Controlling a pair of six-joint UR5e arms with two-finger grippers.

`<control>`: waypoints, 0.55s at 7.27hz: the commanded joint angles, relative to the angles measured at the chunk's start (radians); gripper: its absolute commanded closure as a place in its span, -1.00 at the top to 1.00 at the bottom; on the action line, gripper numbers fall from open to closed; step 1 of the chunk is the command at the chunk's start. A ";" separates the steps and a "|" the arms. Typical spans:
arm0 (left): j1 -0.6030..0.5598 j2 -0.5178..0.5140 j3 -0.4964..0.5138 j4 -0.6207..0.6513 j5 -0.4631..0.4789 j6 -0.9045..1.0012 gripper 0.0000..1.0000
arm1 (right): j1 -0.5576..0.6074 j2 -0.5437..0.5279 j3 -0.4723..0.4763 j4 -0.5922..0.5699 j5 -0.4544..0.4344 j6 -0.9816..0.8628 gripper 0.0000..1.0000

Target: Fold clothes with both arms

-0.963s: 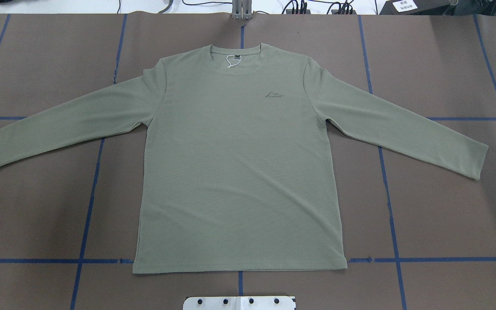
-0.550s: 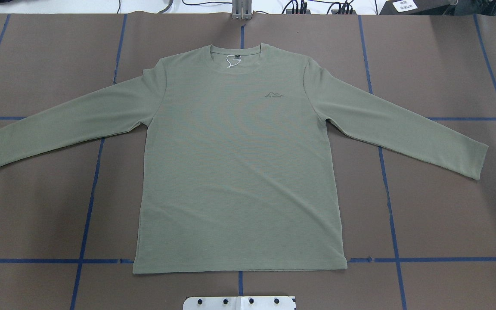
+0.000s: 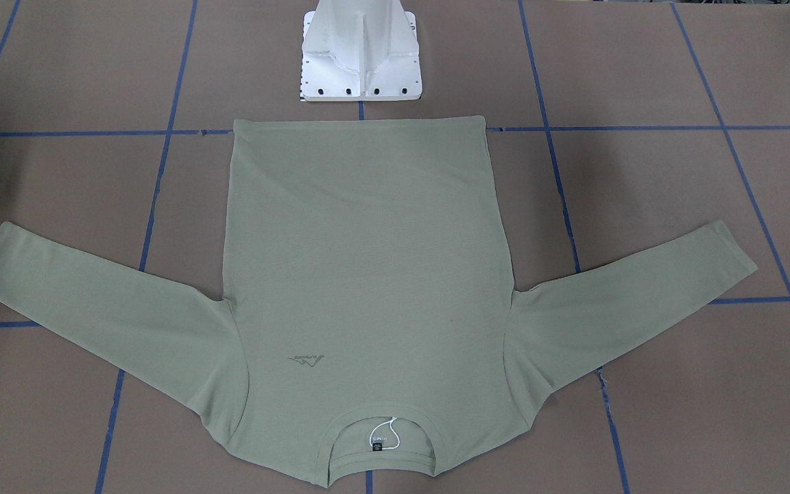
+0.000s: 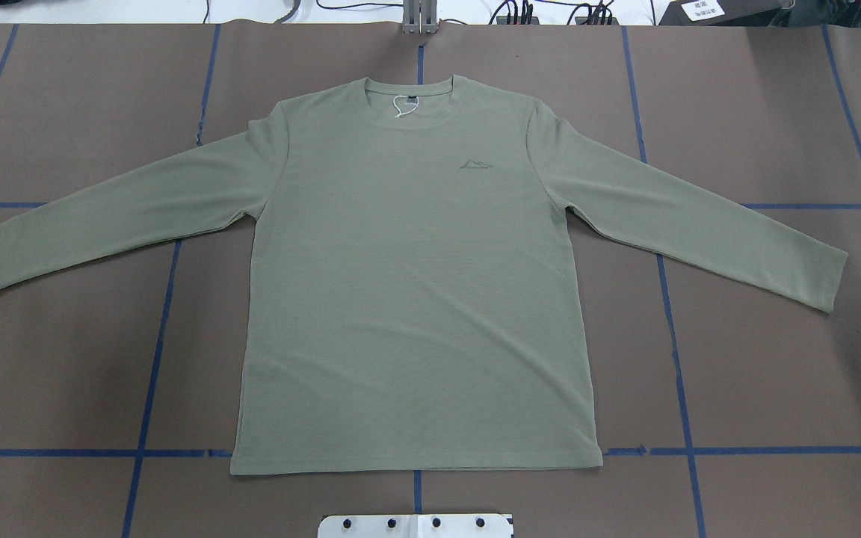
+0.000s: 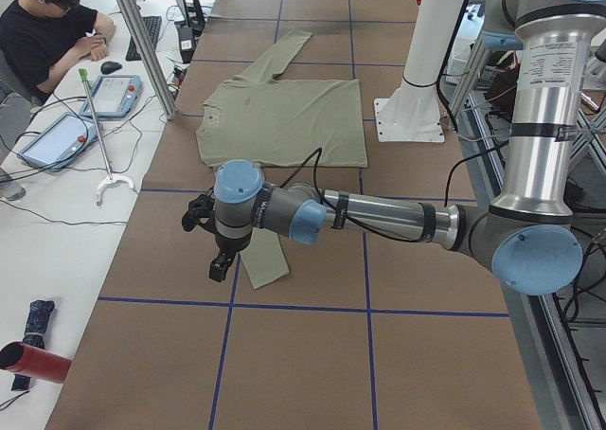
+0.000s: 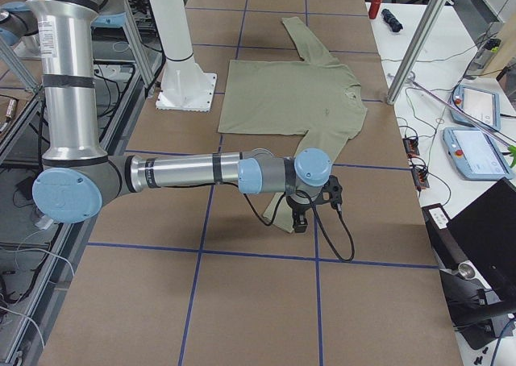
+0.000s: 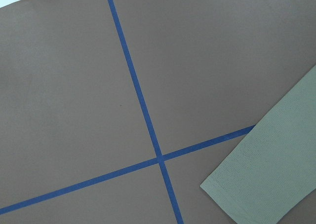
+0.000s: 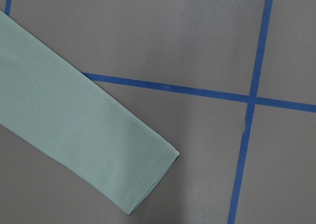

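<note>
The sage-green long-sleeved shirt (image 4: 415, 299) lies flat and face up on the brown table, sleeves spread out, collar at the far side with its white string tag (image 4: 400, 108). From the front its hem (image 3: 361, 123) lies near the pedestal. My left gripper (image 5: 220, 259) hangs above the table beside the near sleeve cuff (image 5: 265, 264); the left wrist view shows that cuff (image 7: 266, 179). My right gripper (image 6: 298, 219) hovers at the other sleeve's cuff (image 6: 280, 213), which also shows in the right wrist view (image 8: 98, 150). I cannot tell whether either gripper is open or shut.
Blue tape lines (image 4: 670, 299) grid the table. The white pedestal base (image 3: 361, 62) stands just behind the hem. A person (image 5: 47, 32) sits at a side desk with tablets (image 5: 118, 94). A red bottle (image 5: 33, 362) lies past the table's end.
</note>
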 commanded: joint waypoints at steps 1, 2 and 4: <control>0.001 0.019 0.004 -0.043 -0.001 0.001 1.00 | -0.107 -0.038 -0.005 0.167 -0.095 0.129 1.00; 0.001 0.019 0.004 -0.043 -0.001 0.001 1.00 | -0.161 -0.081 -0.023 0.332 -0.096 0.261 1.00; 0.001 0.019 0.004 -0.043 -0.001 0.001 1.00 | -0.205 -0.103 -0.147 0.596 -0.094 0.383 1.00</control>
